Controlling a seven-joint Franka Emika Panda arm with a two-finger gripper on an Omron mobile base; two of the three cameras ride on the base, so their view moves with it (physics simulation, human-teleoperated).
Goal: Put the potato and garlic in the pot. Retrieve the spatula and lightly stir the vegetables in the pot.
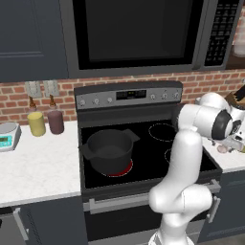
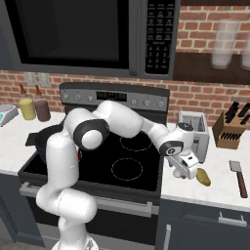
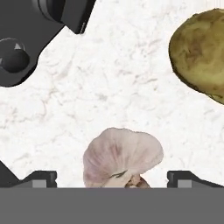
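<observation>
Arm bent sharply at the elbow above the stove (image 2: pixel 122 161), forearm reaching out to the robot's right and down over the white counter (image 2: pixel 219 183) beside the cooktop. Wrist tipped downward, gripper (image 2: pixel 181 172) low over the counter, just in front of the toaster (image 2: pixel 194 131). Jaws spread wide, nothing clamped; in the hand view, one dark fingertip (image 3: pixel 41 178) on either side of the garlic (image 3: pixel 122 158), with clear gaps between bulb and both tips. Garlic resting on the counter directly under the hand, seen in the right base view as a pale lump (image 2: pixel 177 173) just below the gripper. Potato (image 2: pixel 203 177) lying on the same counter just beside the garlic, on the side away from the stove, apart from it. Pot (image 1: pixel 109 150) sitting on the front left burner, well apart from the hand. Spatula (image 2: pixel 239 177) flat on the counter further right, near the knife block (image 2: pixel 230 128).
</observation>
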